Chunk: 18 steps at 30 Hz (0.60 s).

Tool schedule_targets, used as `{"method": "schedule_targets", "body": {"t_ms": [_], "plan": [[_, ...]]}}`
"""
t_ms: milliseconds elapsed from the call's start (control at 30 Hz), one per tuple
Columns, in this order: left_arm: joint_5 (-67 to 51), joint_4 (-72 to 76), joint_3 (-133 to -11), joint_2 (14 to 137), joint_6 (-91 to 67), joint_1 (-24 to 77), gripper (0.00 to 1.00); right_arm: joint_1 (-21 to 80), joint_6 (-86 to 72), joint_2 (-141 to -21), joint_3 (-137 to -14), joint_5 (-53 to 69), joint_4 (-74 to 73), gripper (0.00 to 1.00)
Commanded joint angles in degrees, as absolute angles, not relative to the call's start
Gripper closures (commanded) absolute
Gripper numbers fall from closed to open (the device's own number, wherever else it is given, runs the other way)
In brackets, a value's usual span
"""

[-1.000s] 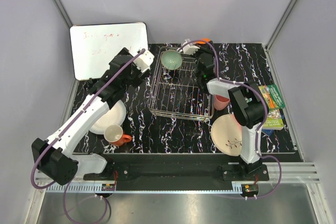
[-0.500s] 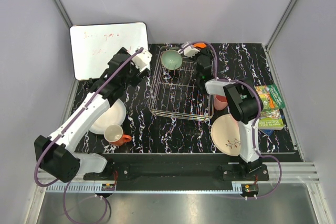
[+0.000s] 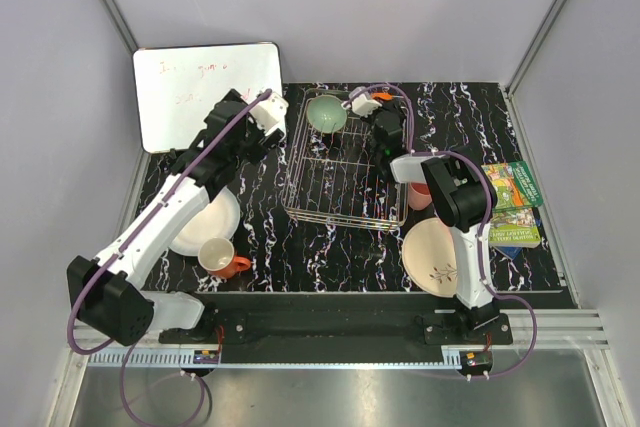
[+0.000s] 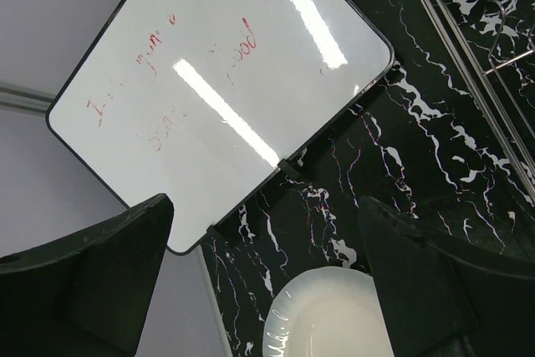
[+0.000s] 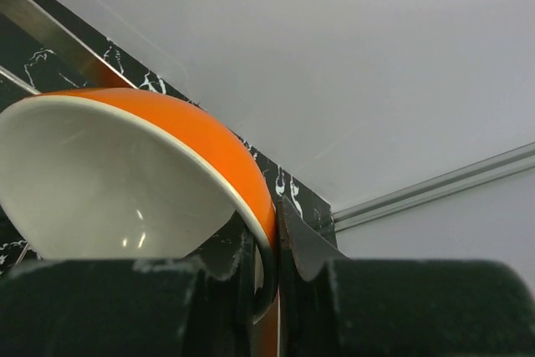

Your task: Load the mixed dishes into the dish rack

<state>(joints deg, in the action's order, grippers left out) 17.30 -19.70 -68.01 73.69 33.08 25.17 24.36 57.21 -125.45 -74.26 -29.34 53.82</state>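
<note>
The dish rack [image 3: 345, 182] stands mid-table, its wires also at the top right of the left wrist view [image 4: 489, 56]. A mint green bowl [image 3: 327, 113] leans in its far end. My right gripper [image 3: 372, 105] [image 5: 276, 227] is shut on the rim of a cream bowl with an orange outside [image 5: 125, 181], held over the rack's far right corner. My left gripper [image 3: 270, 112] [image 4: 266, 232] is open and holds nothing, hanging left of the rack in front of the whiteboard. An orange mug [image 3: 218, 257], a small pink cup [image 3: 421, 195] and the pink-and-cream plate [image 3: 432, 257] rest on the table.
A whiteboard [image 3: 205, 87] [image 4: 209, 98] leans at the back left. A green book [image 3: 515, 202] lies at the right edge. Grey walls close in the table on three sides.
My right gripper has lowered the bowl toward the rack's far right corner. The left arm has shifted only slightly.
</note>
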Motion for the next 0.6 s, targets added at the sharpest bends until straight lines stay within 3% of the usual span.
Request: {"method": "schedule_targets", "body": {"t_ms": [0,100,200,333,567], "plan": [[16.26,-16.79,-70.66,74.00,33.40,24.79,0.01,24.26,52.66,-124.37,-73.22,-29.88,57.92,0.71],[16.08,-16.87,-71.01,74.18,33.31,24.79,0.01,24.43,52.03,-123.49,-71.90,-30.06,58.18,0.65],[16.00,-16.79,-71.37,74.36,33.31,24.70,0.01,24.43,51.07,-122.70,-71.63,-30.76,58.62,0.43],[15.91,-17.49,-71.98,74.71,32.96,24.44,0.01,25.22,50.45,-121.21,-71.54,-31.55,58.36,0.28],[16.26,-20.65,-74.53,75.15,32.35,22.86,0.01,26.89,45.90,-113.40,-72.51,-35.41,54.07,0.21]]}}
